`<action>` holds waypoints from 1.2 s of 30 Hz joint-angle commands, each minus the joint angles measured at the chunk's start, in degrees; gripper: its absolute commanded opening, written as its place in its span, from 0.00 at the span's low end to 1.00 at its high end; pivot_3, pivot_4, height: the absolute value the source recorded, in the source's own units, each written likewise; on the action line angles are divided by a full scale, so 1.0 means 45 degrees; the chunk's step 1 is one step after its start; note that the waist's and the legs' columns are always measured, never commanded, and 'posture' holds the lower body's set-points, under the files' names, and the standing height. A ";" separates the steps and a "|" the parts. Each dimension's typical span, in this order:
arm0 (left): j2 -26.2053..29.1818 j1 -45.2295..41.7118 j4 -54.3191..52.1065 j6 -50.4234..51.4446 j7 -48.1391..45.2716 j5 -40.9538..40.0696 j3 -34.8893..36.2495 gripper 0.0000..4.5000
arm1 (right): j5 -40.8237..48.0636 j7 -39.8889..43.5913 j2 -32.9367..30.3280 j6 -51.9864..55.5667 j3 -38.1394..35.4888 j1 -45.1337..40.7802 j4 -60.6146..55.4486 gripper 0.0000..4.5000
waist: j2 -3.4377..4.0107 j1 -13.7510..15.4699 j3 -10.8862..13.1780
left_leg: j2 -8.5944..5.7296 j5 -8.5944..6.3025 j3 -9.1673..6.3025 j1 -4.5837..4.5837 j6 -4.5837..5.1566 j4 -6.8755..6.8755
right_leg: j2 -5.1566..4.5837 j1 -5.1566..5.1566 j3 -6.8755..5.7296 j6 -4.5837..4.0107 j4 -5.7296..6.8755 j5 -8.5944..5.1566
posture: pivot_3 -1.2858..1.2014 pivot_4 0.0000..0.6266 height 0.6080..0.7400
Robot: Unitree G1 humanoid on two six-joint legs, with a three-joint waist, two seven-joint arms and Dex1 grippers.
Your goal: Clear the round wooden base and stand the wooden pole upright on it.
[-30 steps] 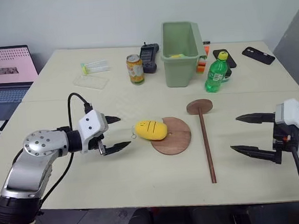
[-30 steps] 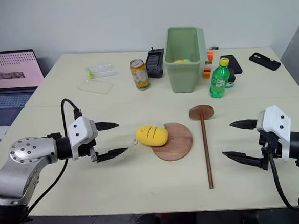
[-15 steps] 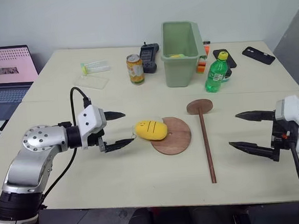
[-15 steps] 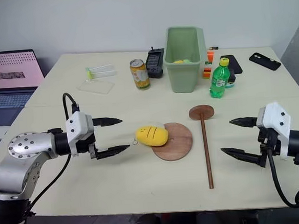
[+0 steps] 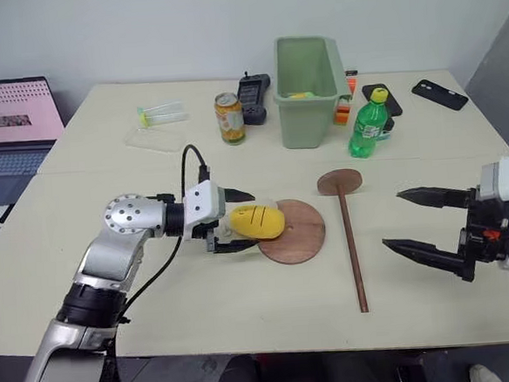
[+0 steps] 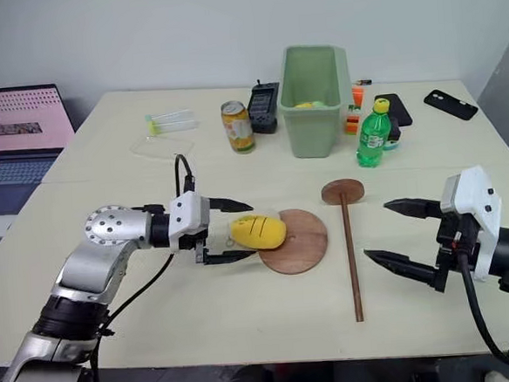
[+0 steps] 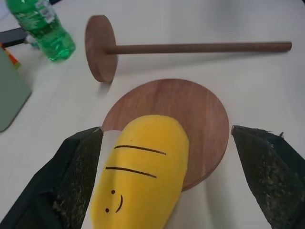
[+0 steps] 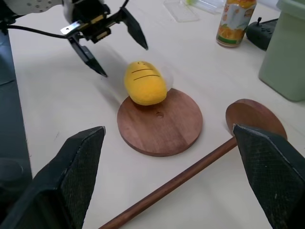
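The yellow plush toy (image 5: 258, 222) looks soft and light; grasp it across its middle. It lies half on the round wooden base (image 5: 294, 233), between the released fingers of the left gripper (image 5: 237, 218). The wooden pole (image 5: 352, 245) lies flat on the worktop (image 5: 201, 300) beside the base, appearing rigid. The right gripper (image 5: 423, 223) hangs released, well apart.

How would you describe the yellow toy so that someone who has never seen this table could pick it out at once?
Start at the pale table and find the round wooden base lying flat near its middle. The yellow toy lies over the base's left edge, between the open fingers of the left gripper. It is the only soft, bright yellow thing there, with dark stripes and a small drawn face.
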 commanded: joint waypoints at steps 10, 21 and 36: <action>-0.2123 -0.1611 0.4264 -0.3735 0.1126 0.2600 -0.1161 1.00 | -0.0441 -0.0641 -0.0258 -0.0371 0.1132 0.0044 -0.1320 0.99 | -0.0010 -0.0006 0.0003 | -0.0006 0.0000 -0.0003 -0.0011 0.0001 0.0012 | -0.0007 -0.0001 -0.0005 0.0001 -0.0003 0.0001 | 0.52 0.24 1.00; -0.2255 -0.1863 0.5120 -0.4536 0.0877 0.2517 -0.1034 0.53 | -0.1366 -0.0315 -0.0284 -0.0926 0.2058 -0.0083 -0.1342 1.00 | -0.0010 -0.0033 0.0002 | -0.0005 0.0000 -0.0006 -0.0008 0.0001 0.0012 | -0.0006 -0.0001 -0.0017 0.0002 0.0002 0.0001 | 0.52 0.24 1.00; 0.0641 -0.0670 0.4615 -0.3692 0.3416 0.1939 0.2461 0.05 | -0.2199 0.1012 -0.0015 -0.1748 0.5538 -0.4009 0.0311 1.00 | -0.0019 -0.0255 0.0009 | 0.0042 0.0000 -0.0019 0.0016 0.0001 0.0002 | 0.0005 -0.0035 0.0000 0.0001 0.0036 0.0001 | 0.52 0.24 1.00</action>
